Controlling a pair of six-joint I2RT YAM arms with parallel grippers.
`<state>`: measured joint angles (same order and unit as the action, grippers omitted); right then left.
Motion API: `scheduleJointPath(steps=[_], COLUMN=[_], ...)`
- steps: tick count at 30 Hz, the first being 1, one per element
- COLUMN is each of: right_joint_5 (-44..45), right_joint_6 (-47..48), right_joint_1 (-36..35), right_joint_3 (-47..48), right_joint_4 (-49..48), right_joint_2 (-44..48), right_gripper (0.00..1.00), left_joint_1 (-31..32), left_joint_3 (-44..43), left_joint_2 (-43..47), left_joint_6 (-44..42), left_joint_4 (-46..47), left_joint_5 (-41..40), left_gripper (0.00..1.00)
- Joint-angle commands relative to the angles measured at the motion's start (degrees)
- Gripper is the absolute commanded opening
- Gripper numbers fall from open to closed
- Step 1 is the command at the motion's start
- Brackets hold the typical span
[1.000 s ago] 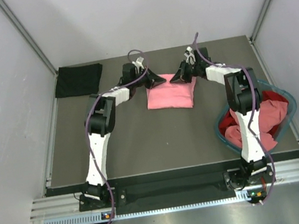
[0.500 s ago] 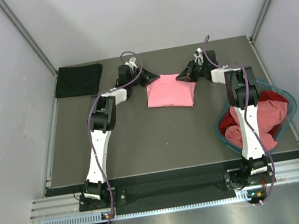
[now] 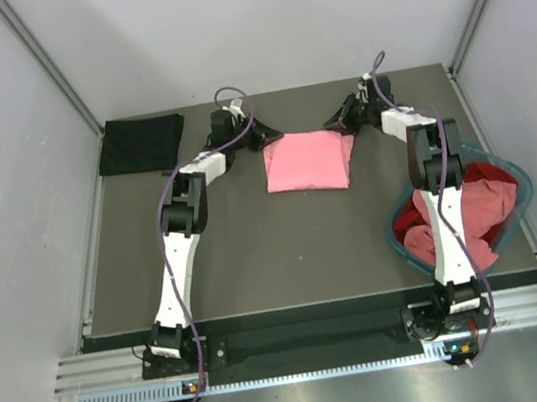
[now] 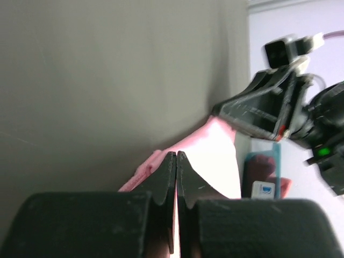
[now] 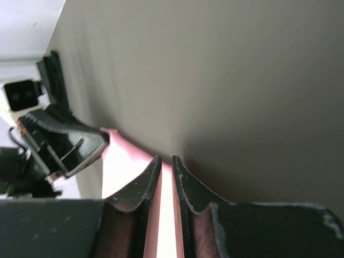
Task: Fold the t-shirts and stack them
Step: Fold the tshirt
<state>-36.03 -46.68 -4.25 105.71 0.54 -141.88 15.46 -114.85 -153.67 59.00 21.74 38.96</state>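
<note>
salmon pink cloth tee (image 3: 308, 162) is folded, black cloth tee (image 3: 142, 143) too, not stacked; more tees (image 3: 494, 189) in round teal plastic basket (image 3: 392, 231). left fingers (image 4: 167, 172) shut, right fingers (image 5: 185, 183) slightly apart.

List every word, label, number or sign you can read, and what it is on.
No text can be read in any view.
A white-and-blue tag, left wrist view: too blurred to read.
The pink t-shirt and the black t-shirt: no print shows.
</note>
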Motion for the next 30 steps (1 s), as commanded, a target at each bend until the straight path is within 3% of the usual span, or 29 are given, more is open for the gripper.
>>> scheduleJointPath(steps=[1, 6, 11, 16, 25, 30], right_joint_5=[6.0, 4.7, 0.3, -10.8, -21.3, -24.8], right_joint_6=[4.6, 11.6, 16.5, 19.3, 22.5, 24.3], right_joint_1=[2.0, 2.6, 2.6, 1.0, -4.2, -4.5], right_joint_3=[7.0, 12.2, 5.2, -4.9, -15.9, -18.2], right_joint_4=[10.2, 21.3, 22.8, 21.6, 16.5, 15.7], right_joint_2=[0.6, 5.0, 15.2, 20.3, 18.2, 12.2], right_gripper=[0.15, 0.19, 0.23, 0.23, 0.1, 0.04], left_joint_1=[-0.3, -0.3, 0.6, 3.9, 5.1, 4.7], left_joint_3=[-5.9, -4.1, 9.8, 20.3, 34.9, 36.4], left_joint_2=[5.1, 12.0, 22.2, 26.6, 21.8, 19.2], left_joint_6=[-9.2, -16.7, -13.8, -9.2, 6.3, 5.9], left_joint_4=[-12.6, -20.4, -13.3, -5.8, 16.5, 16.7], left_joint_5=[1.2, 4.2, 7.8, 10.8, 12.5, 12.1], left_gripper=[0.02, 0.06, 0.07, 0.05, 0.0, 0.0])
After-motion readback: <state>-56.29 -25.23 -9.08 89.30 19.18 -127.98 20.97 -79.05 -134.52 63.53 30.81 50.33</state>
